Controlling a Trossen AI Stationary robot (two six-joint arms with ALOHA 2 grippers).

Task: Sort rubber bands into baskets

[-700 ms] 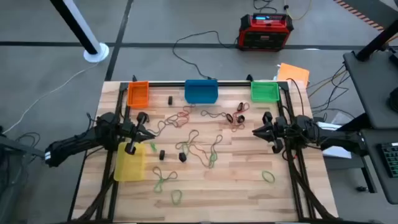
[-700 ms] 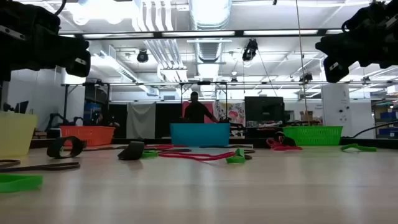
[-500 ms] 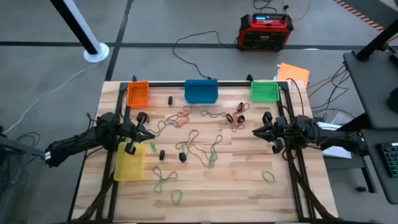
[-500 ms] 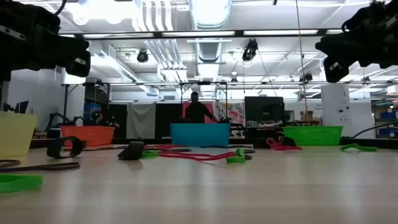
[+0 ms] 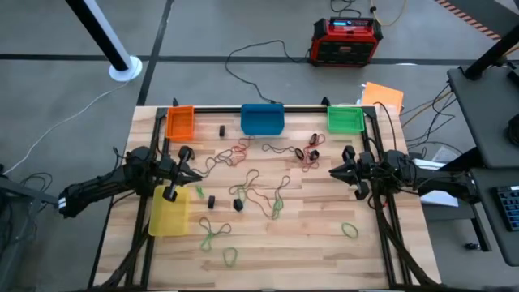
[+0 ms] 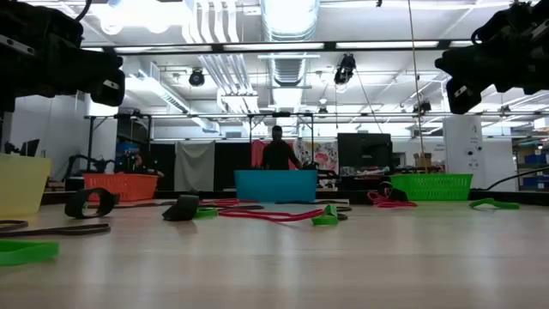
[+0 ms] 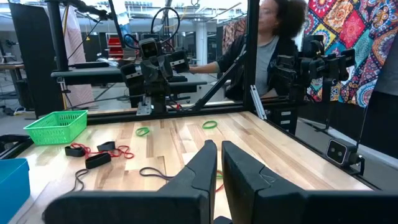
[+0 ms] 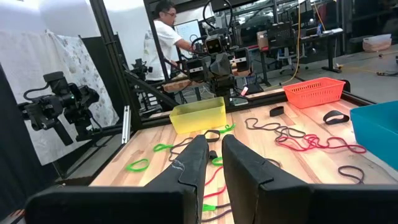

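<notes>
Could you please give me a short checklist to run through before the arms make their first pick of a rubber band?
1. Left gripper empty, jaws shut, hanging by the yellow basket: ok.
2. Right gripper empty, jaws nearly shut: ok, but open before picking.
3. Orange basket, blue basket and green basket upright along the table's far edge: ok.
4. Rubber bands apart enough to take singly: not ok, the middle ones tangle.
5. Baskets empty: ok.
</notes>
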